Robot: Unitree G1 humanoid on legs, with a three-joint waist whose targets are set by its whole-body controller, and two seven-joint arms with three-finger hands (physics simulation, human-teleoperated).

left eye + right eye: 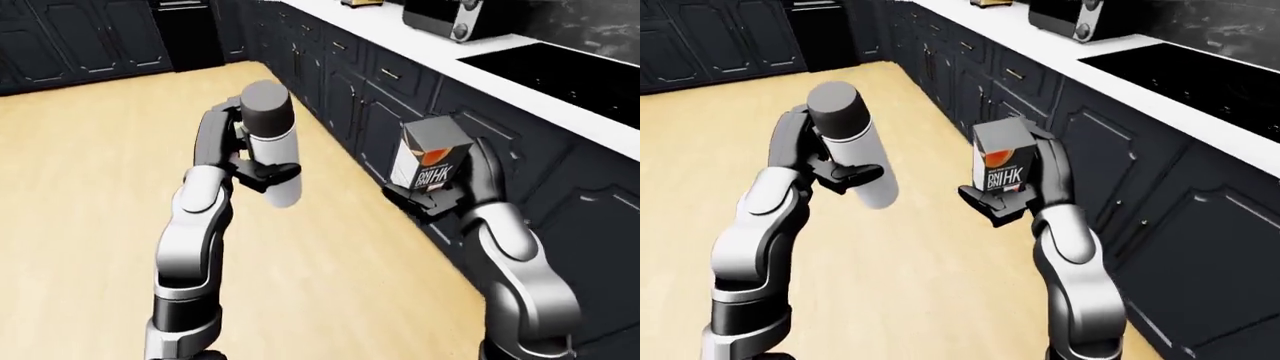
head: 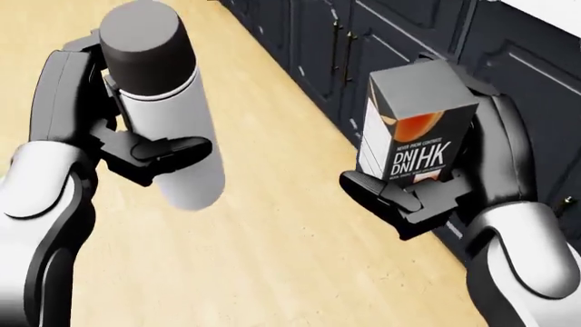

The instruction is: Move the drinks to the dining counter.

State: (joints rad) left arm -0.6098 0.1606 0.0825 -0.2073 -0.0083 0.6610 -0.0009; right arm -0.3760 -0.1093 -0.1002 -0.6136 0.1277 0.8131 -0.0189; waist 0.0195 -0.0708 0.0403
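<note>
So both drinks are up in the air, held over the wooden floor, nowhere near set down. The left hand has the bottle, a white cylinder with a dark grey cap. Its long axis is tilted, cap end toward the top of the head view and leaning a bit left, white bottom end pointing down and right. The fingers are wrapped across the middle of the white body, so it's properly clenched round it. No label on the bottle that I can see.

The right hand is gripping the carton, a box with a dark grey front standing roughly upright, long axis near vertical, top tipped slightly. The face toward the camera has an orange and white graphic and white letters reading "DN DN IHK" or close to that, with smaller print under it that's too tiny to read. Fingers close under and around its bottom edge, palm behind it.

Both forearms are bent up at the elbow, hands raised about level with each other, bottle on the left, carton on the right, well apart. The dark cabinets run along the right, with a white counter on top carrying a black cooktop and a dark appliance.
</note>
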